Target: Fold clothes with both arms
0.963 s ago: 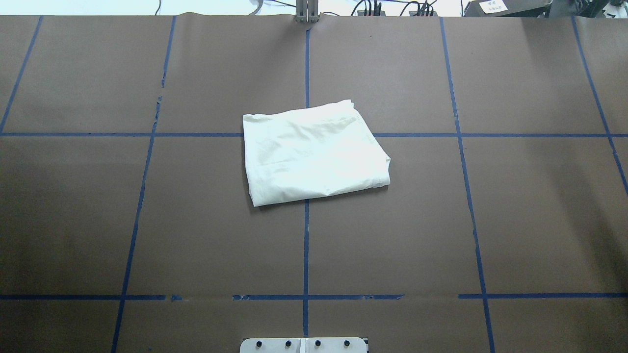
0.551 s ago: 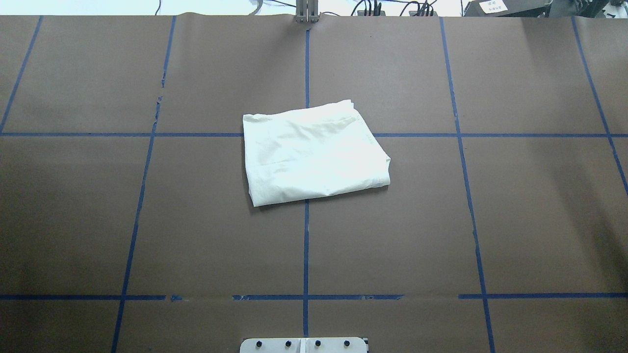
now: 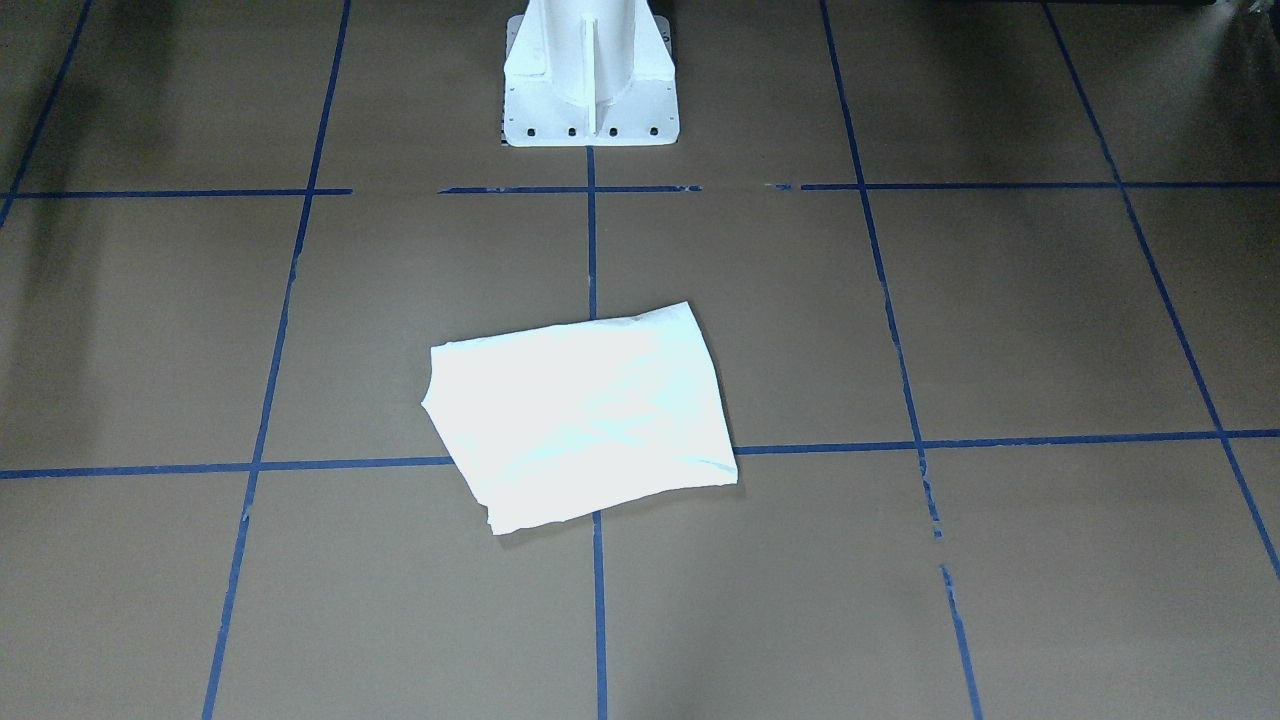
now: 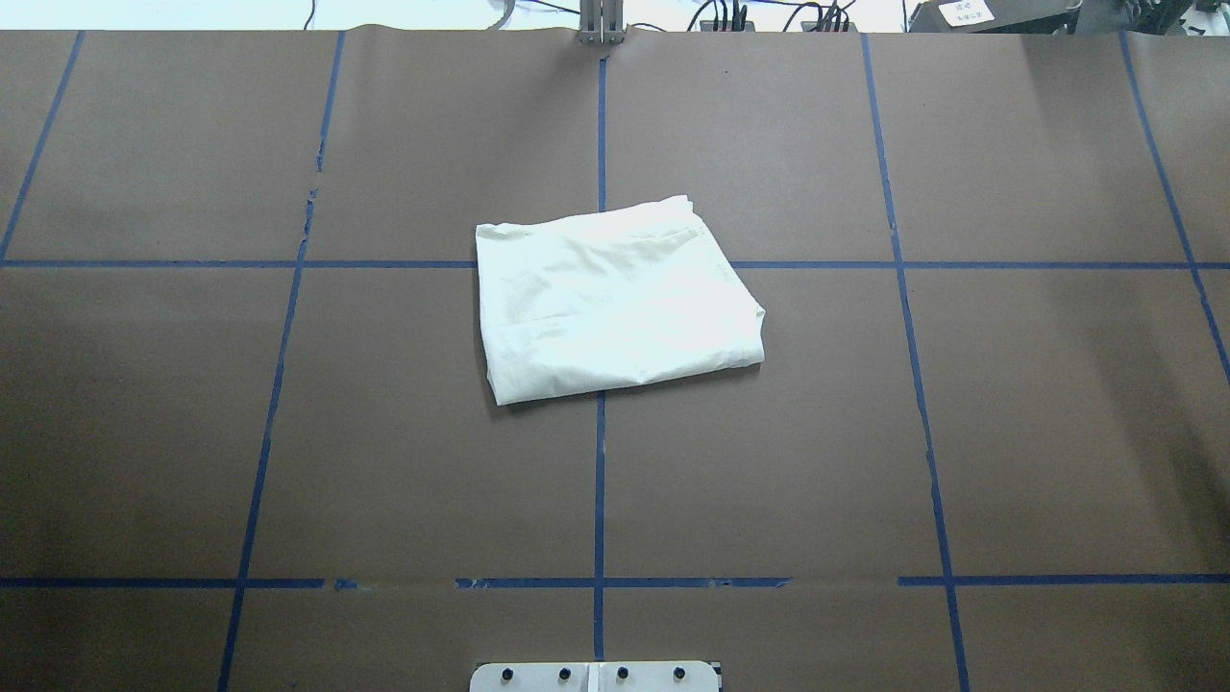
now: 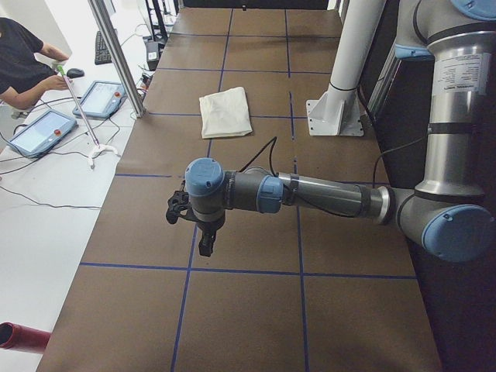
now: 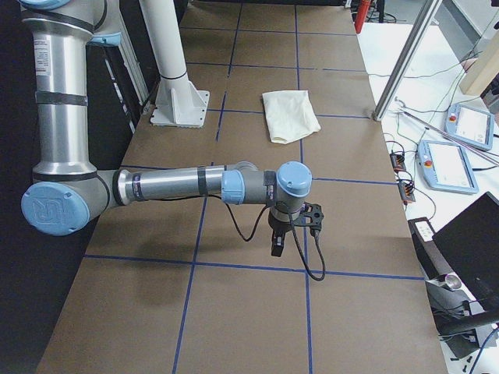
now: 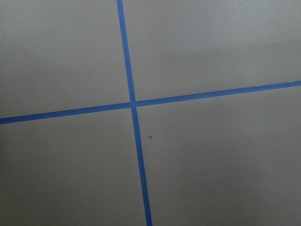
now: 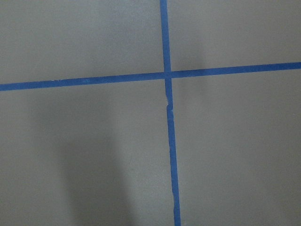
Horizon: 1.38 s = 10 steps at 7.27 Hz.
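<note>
Folded T-shirt (image 4: 615,303) lying on the surface (image 4: 865,432), left tool (image 5: 204,246) and right tool (image 6: 277,246) hanging well apart from it, openness impossible to tell.

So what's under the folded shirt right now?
The folded shirt lies flat on the brown table. Two blue tape lines run under it; their crossing is covered. Whether anything else lies beneath cannot be seen.

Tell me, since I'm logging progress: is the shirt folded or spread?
Folded: the shirt lies as a compact layered rectangle on the table, no sleeves showing.
</note>
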### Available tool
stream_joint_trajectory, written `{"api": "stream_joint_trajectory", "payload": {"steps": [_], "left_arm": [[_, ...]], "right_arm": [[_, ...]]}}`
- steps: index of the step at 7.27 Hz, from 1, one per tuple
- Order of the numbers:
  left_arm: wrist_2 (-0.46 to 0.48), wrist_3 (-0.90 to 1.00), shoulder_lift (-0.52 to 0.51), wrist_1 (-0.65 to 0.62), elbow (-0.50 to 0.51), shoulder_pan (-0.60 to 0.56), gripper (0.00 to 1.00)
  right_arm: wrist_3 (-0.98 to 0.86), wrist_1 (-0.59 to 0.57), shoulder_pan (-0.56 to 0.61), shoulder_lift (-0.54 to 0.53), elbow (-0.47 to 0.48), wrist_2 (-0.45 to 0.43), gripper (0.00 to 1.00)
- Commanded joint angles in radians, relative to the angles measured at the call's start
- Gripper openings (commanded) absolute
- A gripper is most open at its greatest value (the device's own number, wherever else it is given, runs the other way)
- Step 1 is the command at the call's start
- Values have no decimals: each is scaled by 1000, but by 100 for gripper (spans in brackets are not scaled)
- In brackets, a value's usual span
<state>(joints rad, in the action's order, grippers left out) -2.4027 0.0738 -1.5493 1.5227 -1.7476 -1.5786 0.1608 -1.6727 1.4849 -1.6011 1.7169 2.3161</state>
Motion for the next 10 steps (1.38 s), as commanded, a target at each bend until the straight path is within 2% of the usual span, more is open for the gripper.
{"api": "stream_joint_trajectory", "payload": {"steps": [1, 2, 3, 4, 5, 10], "left_arm": [[10, 0, 15, -4, -7, 0, 100], [49, -2, 17, -21, 3, -1, 100], [59, -3, 15, -95, -3, -1, 100], [69, -3, 14, -119, 8, -3, 100], [95, -5, 15, -121, 5, -6, 100], [94, -8, 14, -116, 10, -4, 100]], "right_arm": [[9, -1, 0, 3, 7, 3, 100], [11, 1, 0, 6, 3, 0, 100], [11, 1, 0, 4, 7, 2, 100], [10, 1, 0, 3, 7, 2, 100], [10, 1, 0, 3, 7, 2, 100], [11, 2, 0, 1, 7, -3, 100]]}}
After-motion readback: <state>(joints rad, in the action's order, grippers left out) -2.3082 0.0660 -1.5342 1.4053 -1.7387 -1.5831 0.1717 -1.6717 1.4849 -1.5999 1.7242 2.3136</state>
